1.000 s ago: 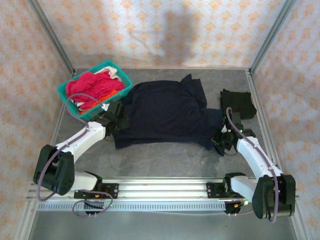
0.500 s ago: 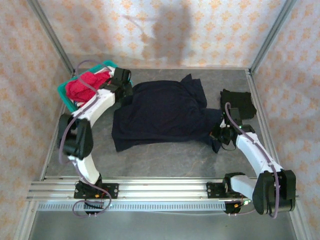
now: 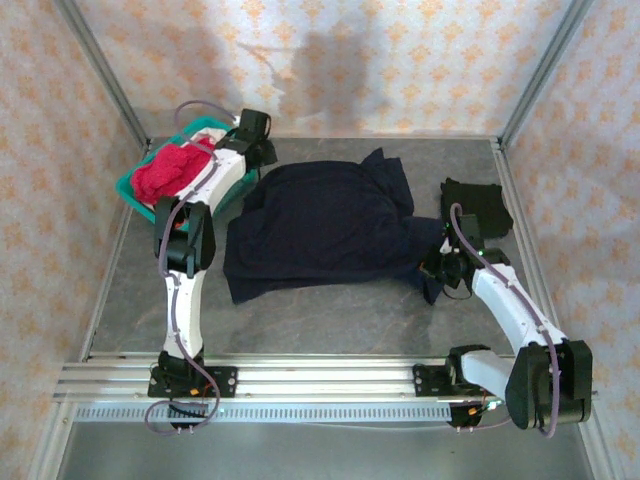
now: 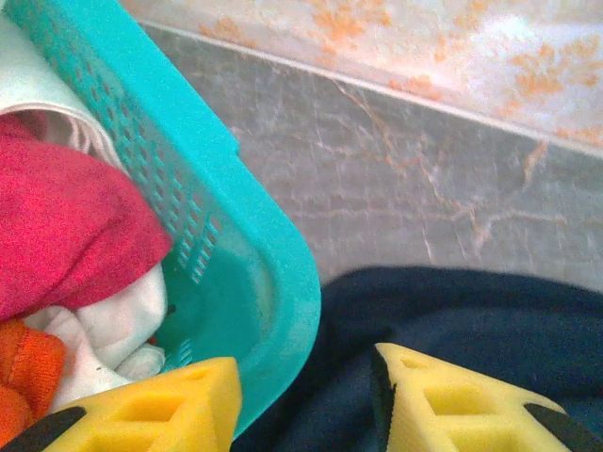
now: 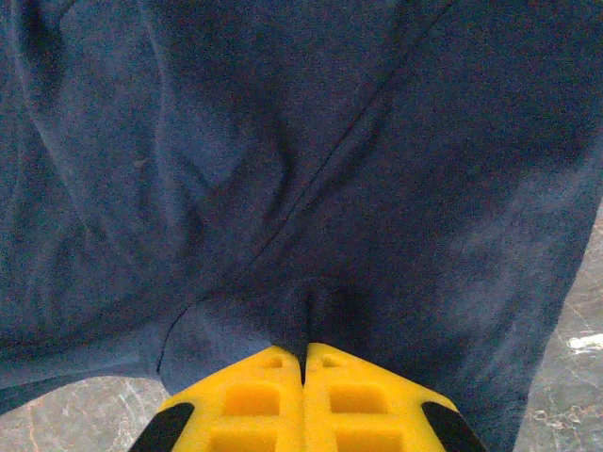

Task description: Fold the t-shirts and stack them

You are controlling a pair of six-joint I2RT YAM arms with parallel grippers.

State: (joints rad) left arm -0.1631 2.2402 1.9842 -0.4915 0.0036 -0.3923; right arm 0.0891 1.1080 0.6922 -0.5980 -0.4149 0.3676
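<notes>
A large dark navy t-shirt lies spread across the middle of the table. My right gripper is at its near right corner, and the right wrist view shows that gripper shut on a pinch of the navy cloth. My left gripper reaches to the shirt's far left corner beside the basket. There my left gripper stands open, with the basket rim and navy cloth below the gap. A folded black t-shirt rests at the right. Magenta, white and orange shirts fill the basket.
The teal plastic basket sits at the far left, and its corner touches the navy shirt's edge. Patterned walls close off the back and sides. Bare grey tabletop runs between the shirt and the arms' rail.
My left arm has swung from the shirt's near left edge up to its far left corner by the basket. The right gripper has stayed on the shirt's near right corner.
</notes>
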